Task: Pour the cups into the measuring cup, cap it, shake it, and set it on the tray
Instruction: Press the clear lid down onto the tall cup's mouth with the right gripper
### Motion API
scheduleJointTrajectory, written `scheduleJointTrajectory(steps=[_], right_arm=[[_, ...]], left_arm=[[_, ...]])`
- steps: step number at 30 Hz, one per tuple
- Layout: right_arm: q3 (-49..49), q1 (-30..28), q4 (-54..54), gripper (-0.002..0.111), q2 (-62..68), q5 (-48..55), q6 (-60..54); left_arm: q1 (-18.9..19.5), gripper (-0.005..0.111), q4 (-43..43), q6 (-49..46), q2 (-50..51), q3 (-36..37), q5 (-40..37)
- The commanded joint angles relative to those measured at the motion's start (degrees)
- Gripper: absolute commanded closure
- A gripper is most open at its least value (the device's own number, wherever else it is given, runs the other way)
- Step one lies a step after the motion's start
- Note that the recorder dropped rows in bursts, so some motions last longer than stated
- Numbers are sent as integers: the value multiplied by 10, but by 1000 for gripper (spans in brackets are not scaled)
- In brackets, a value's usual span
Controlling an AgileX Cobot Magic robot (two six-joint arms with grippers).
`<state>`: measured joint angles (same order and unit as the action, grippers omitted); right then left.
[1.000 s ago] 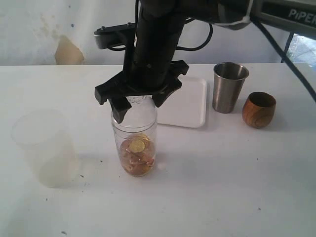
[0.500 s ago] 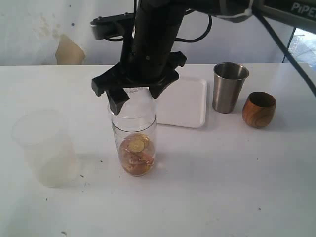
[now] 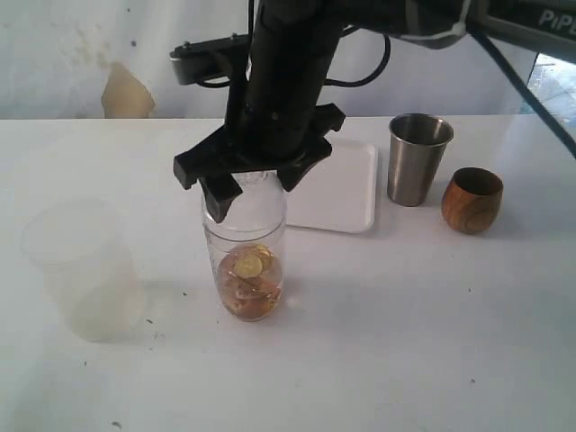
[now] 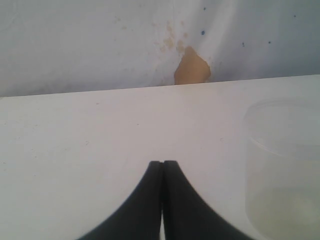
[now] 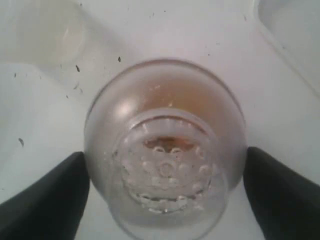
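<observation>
Clear measuring cup [image 3: 245, 256] stands capped, golden-brown pieces at the bottom, right claw [image 3: 255, 192] pinching its domed cap [image 5: 165, 150]. Frosted cup [image 3: 79, 270] sits left, tray [image 3: 342, 189] just behind. Left claw [image 4: 162, 167] is pressed together.

Clear measuring cup [image 3: 245, 261] stands upright, domed cap [image 5: 167, 160] on top.

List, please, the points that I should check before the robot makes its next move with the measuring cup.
1. Closure: cap sits on top of the measuring cup; fully seated, cannot tell.
2. Grip: right gripper fingers touch both sides of the cap, ok.
3. Contents: golden pieces at the measuring cup's bottom, ok.
4. Clearance: steel tumbler and wooden cup upright beside the tray, apart from the measuring cup, ok.
5. Landing place: tray's visible part bare, rest behind the arm, cannot tell.
6. Other side: left gripper shut, near the frosted cup, ok.
</observation>
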<state>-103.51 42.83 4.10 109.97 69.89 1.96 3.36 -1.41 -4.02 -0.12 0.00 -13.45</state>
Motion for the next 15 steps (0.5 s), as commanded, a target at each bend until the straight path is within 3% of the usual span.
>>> scheduleJointTrajectory(steps=[1,6,15], right_arm=[[9,1,-9,49,-6,1,-7],[9,1,-10,43,-6,1,-7],[9,1,-9,43,-6,-8,-7]], left_arm=[[0,107,5,1,1,0,2],[0,107,5,1,1,0,2],[0,107,5,1,1,0,2]])
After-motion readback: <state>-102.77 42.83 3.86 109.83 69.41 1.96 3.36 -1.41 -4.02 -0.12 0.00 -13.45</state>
